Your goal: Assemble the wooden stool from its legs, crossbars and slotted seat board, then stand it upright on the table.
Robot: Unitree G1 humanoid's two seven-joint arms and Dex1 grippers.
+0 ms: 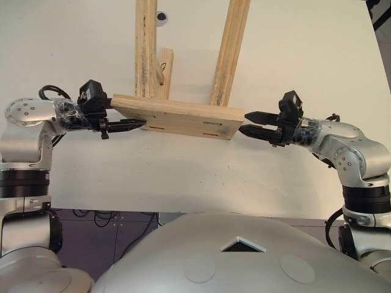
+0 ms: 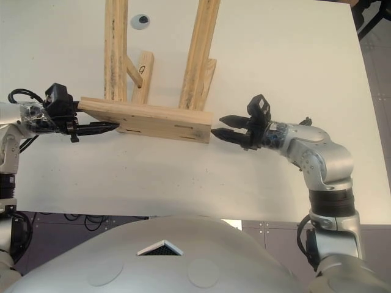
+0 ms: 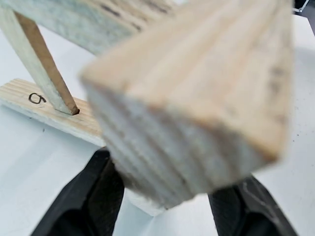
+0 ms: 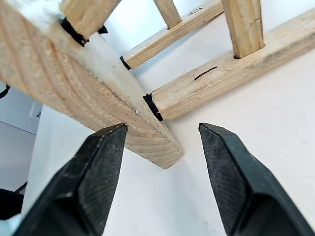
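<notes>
One stool (image 2: 159, 91), assembled, lay on its side on the white worktop (image 1: 183, 171), seat end toward the robot and legs running away from it.

Four legs (image 2: 200, 55) counted: two long ones uppermost, two lower ones on the worktop, partly hidden beneath them. Two crossbars (image 4: 243, 27) counted in the right wrist view, each rising from a lower leg. One slotted seat board (image 1: 177, 115) stood on edge across the near ends of the legs. A few short dark slots showed on its near face, and black marks where the legs entered it.

Two hands were at the board, one at each end. Left hand (image 1: 139, 124) was at the board's left end, its two fingers (image 3: 96, 196) either side of the end grain and pinching the wood. Right hand (image 1: 245, 122) was at the board's right end, its two fingers (image 4: 93, 172) spread, with the board's corner between the tips. Contact there could not be told.

One small round object (image 2: 140, 20) with a dark centre lay beyond, between the upper legs.
</notes>
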